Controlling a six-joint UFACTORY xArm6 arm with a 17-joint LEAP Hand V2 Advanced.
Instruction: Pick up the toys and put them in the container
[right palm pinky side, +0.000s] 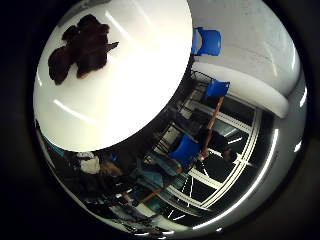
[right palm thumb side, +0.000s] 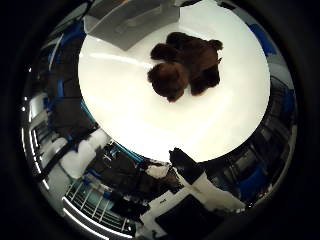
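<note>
Parts of the white and black hand (right palm thumb side: 192, 192) show nearest, at the edge of the thumb side palm view; I cannot tell whether its fingers are straight or curled. The palm looks out over the round white desk (right palm thumb side: 150, 130) from well above. The dark brown furry plush toy (right palm thumb side: 186, 65) lies near the desk's middle, probably light and soft, best taken round its plump body. Beyond it, at the desk's edge, stands the clear plastic container (right palm thumb side: 131, 20).

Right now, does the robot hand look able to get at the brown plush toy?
Probably yes: the brown plush toy lies alone on the white table, nothing over it; the clear container sits apart beside it.
</note>
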